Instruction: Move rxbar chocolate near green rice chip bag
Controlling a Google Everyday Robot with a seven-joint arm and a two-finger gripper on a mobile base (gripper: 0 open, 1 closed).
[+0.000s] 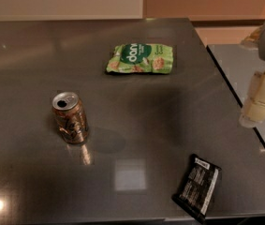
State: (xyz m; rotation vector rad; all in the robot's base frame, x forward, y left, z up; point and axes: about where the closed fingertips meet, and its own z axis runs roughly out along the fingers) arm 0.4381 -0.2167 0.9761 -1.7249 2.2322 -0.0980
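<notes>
The rxbar chocolate (198, 186) is a small flat black wrapper with white text, lying near the table's front right corner. The green rice chip bag (140, 58) lies flat at the far middle of the dark table (24, 78), well apart from the bar. My gripper (259, 102) shows as cream-coloured segments at the right edge of the view, up and to the right of the bar, over the table's right edge. It holds nothing that I can see.
A brown soda can (69, 117) stands upright at the left middle of the table, its top open. A second grey surface (249, 69) lies to the right beyond a narrow gap. A pale wall runs along the back.
</notes>
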